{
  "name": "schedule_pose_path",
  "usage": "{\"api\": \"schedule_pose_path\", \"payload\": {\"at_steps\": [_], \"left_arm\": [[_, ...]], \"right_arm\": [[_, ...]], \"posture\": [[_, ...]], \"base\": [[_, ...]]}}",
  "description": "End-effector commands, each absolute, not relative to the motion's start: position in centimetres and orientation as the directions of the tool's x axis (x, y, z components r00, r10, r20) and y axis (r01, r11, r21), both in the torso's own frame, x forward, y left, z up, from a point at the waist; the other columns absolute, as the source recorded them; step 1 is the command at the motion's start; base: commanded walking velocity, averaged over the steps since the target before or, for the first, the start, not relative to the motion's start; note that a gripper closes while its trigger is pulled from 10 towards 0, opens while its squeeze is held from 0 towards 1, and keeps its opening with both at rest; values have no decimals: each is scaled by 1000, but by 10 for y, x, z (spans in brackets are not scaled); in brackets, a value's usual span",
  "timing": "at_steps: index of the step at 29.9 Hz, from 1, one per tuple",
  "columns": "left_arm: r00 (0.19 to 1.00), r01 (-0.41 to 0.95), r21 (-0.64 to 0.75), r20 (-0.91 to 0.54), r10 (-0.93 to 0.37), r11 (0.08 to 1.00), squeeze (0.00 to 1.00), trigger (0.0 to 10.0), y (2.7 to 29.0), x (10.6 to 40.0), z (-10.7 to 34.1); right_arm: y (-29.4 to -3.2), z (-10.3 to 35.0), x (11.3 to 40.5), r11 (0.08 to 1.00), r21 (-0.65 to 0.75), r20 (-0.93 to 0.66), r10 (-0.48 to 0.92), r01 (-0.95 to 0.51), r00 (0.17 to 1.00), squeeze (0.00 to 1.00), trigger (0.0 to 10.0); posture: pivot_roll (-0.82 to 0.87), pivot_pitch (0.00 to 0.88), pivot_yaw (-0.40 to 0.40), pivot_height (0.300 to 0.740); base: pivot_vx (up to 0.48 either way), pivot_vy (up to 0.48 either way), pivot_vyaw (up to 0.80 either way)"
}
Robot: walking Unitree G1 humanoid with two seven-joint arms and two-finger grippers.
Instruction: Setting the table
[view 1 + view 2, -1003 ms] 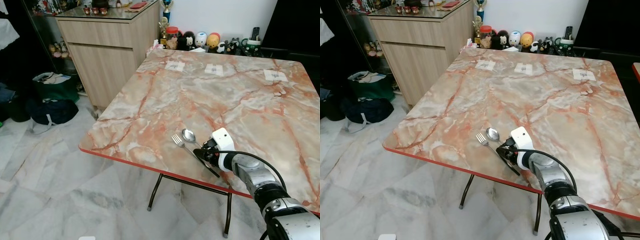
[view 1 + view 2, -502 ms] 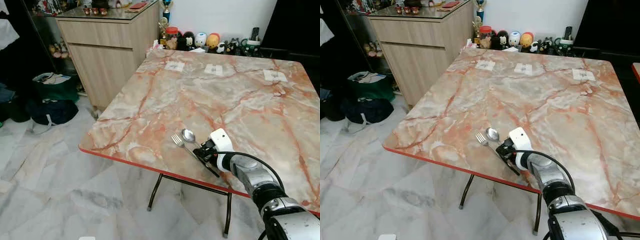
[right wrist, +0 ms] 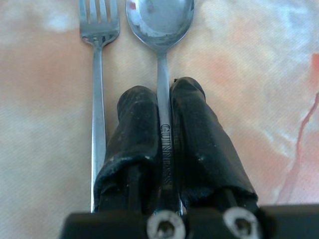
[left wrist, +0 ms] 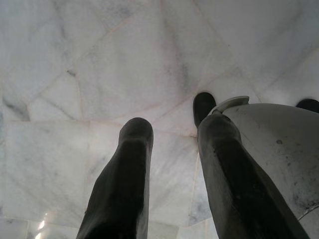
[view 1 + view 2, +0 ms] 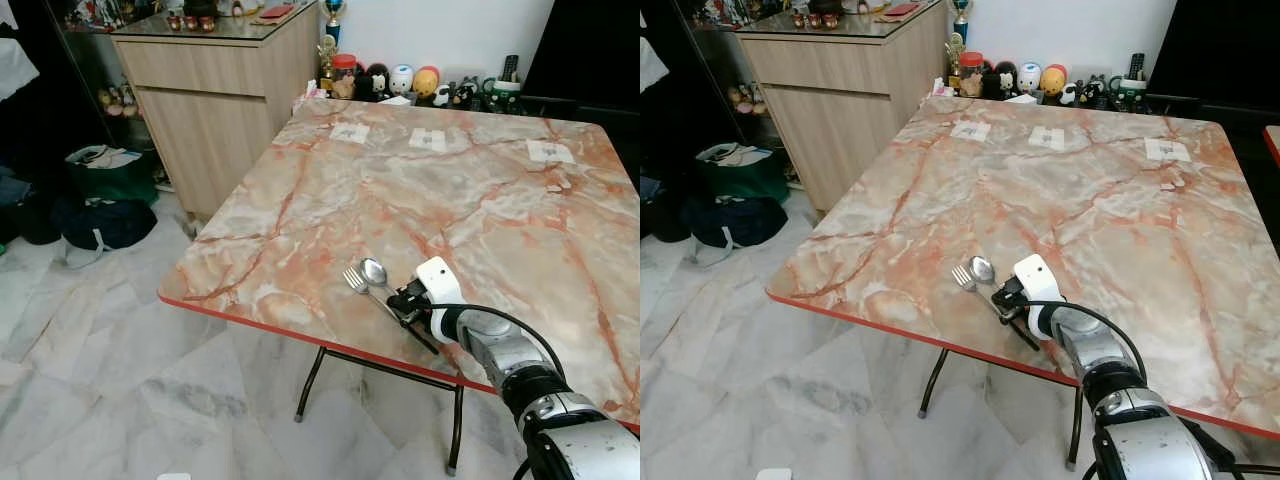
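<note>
Right wrist view: right hand (image 3: 160,107) clamped around spoon (image 3: 160,30) handle, beside fork (image 3: 98,59).

- The table (image 5: 330,200) under my right arm has a marble pattern of cream and grey with orange-red veins, and a red edge.
- The spoon (image 3: 159,20) and the fork (image 3: 98,30) are shiny silver; the spoon's handle carries stamped lettering.
- My right gripper (image 3: 162,97) has black fingers, on a silver arm with a white wrist piece.
- My left gripper (image 4: 169,144) is black too, over a floor (image 4: 75,74) of pale grey-white marble tiles.
- The cabinet (image 5: 215,100) is light wood-coloured.
</note>
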State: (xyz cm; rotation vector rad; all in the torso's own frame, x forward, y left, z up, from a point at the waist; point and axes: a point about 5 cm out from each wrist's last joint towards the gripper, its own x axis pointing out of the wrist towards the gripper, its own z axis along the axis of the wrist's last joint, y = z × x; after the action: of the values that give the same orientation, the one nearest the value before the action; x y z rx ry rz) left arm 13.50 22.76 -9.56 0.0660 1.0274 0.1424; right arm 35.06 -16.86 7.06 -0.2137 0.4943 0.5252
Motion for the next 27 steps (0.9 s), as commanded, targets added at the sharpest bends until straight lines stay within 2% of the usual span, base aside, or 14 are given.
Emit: {"api": "schedule_pose_path", "payload": {"at_steps": [1, 4, 9, 10, 17, 27], "left_arm": [[484, -91, 117, -863, 147, 989, 0, 10000, 229, 129, -98], [482, -90, 119, -864, 147, 989, 0, 10000, 229, 129, -98], [483, -92, 121, -863, 150, 988, 0, 10000, 229, 128, -98], [483, -91, 122, -863, 151, 988, 0, 10000, 229, 128, -98], [481, -82, 126, -864, 150, 989, 0, 10000, 229, 127, -98], [486, -58, 132, -862, 143, 990, 0, 10000, 226, 128, -99]], "right_arm": [[-171, 65, 348, 857, -82, -535, 393, -509, 748, 0, 0], [-172, 65, 349, 868, -83, -525, 380, -490, 762, 0, 0], [-179, 80, 357, 936, -80, -380, 290, -344, 878, 0, 0], [-181, 93, 362, 968, -10, -246, 241, -251, 939, 0, 9922], [-174, 105, 351, 989, 67, -47, 134, -131, 990, 0, 10000], [-149, 114, 331, 986, 74, 62, 143, -147, 988, 0, 10000]], "posture": [[-11, 16, 25, 740], [-12, 18, 24, 740], [-15, 18, 25, 740], [-18, 17, 24, 740], [-34, 19, 24, 740], [-58, 19, 10, 740]], "base": [[0, 0, 0], [0, 0, 0], [0, 0, 0], [0, 0, 0], [0, 0, 0], [0, -32, 0]]}}
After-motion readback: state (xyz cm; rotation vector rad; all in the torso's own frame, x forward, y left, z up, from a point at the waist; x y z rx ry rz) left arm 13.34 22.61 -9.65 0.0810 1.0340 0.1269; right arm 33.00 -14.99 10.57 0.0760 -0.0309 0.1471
